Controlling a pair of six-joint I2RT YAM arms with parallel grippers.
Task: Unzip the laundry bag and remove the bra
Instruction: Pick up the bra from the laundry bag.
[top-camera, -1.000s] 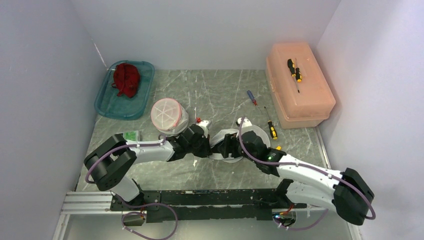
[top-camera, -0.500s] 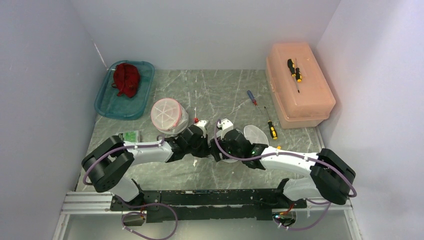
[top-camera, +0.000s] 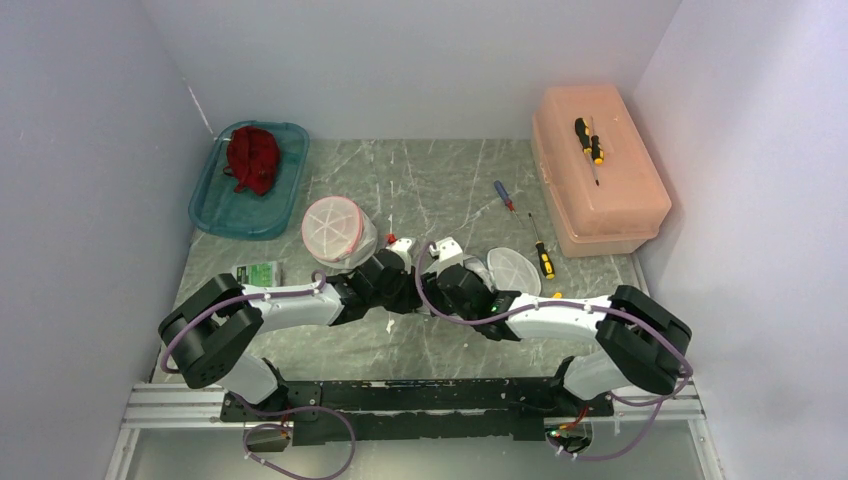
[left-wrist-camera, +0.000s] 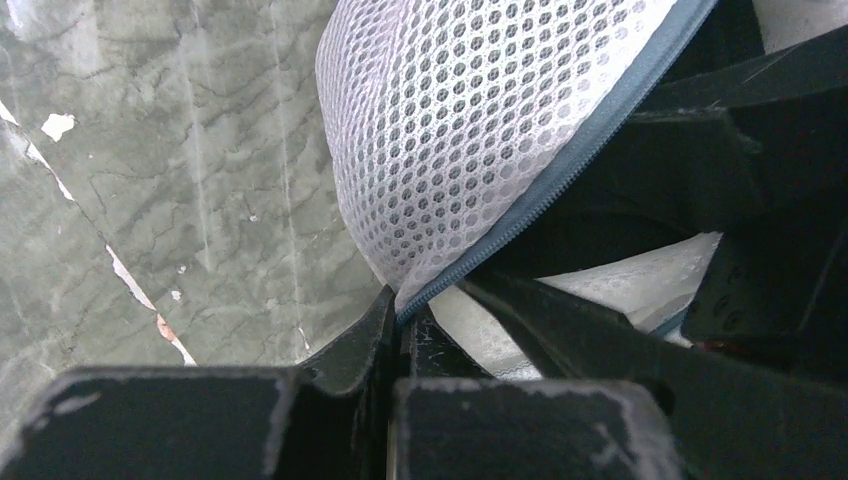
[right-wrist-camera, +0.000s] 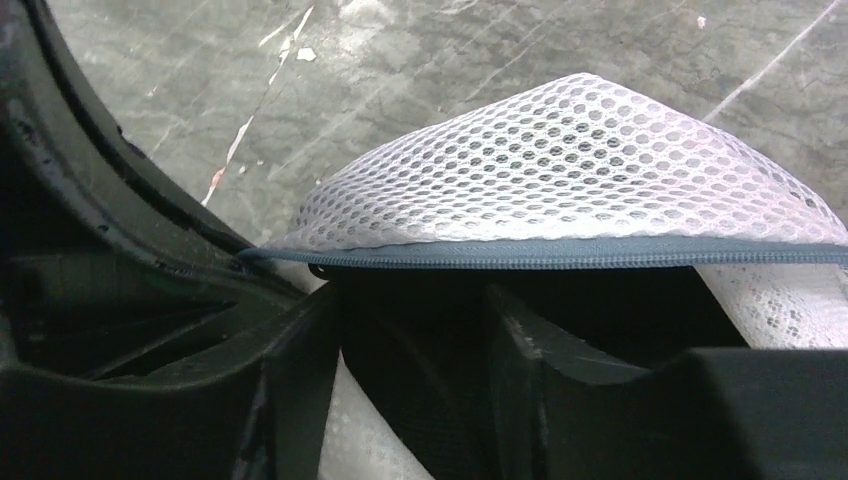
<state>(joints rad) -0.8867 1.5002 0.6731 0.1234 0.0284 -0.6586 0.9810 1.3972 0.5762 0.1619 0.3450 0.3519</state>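
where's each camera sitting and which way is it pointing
Top external: above and behind the bases, facing down at the table; left arm and right arm show.
Left wrist: on the left arm, facing along the shut left gripper to the bag and the zipper pinched there.
Right wrist: on the right arm, facing over the open right gripper at the bag.
Shared: both wrist views see the bag's zipper.

Left wrist: laundry bag (left-wrist-camera: 450, 130) runs off the top edge; right side of frame is a dark blur. Right wrist: right gripper (right-wrist-camera: 410, 300) fingertips show just short of the mesh flap (right-wrist-camera: 570, 160), bag interior too dark to read. Top view: arms (top-camera: 560, 318) cover most of the bag mid-frame.
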